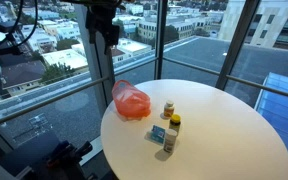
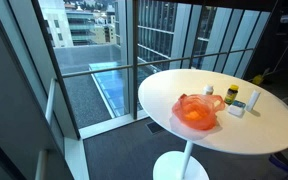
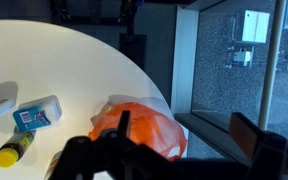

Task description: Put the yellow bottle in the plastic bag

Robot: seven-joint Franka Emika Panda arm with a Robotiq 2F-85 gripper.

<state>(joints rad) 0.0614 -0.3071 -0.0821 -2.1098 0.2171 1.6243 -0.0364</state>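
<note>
The yellow bottle (image 1: 174, 122) stands on the round white table (image 1: 224, 130) among other small containers. It also shows in an exterior view (image 2: 232, 96) and at the lower left of the wrist view (image 3: 14, 150). The orange plastic bag (image 1: 132, 101) lies crumpled near the table's edge by the window, seen in an exterior view (image 2: 196, 113) and in the wrist view (image 3: 144, 125). My gripper (image 1: 106, 35) hangs high above the bag's side of the table. In the wrist view its fingers (image 3: 184, 135) are spread wide and empty, over the bag and the table edge.
A blue and white box (image 1: 159, 133), a white bottle (image 1: 170, 143) and a small white-capped bottle (image 1: 169, 108) stand around the yellow bottle. Glass window walls with a railing (image 1: 44, 105) run close behind the table.
</note>
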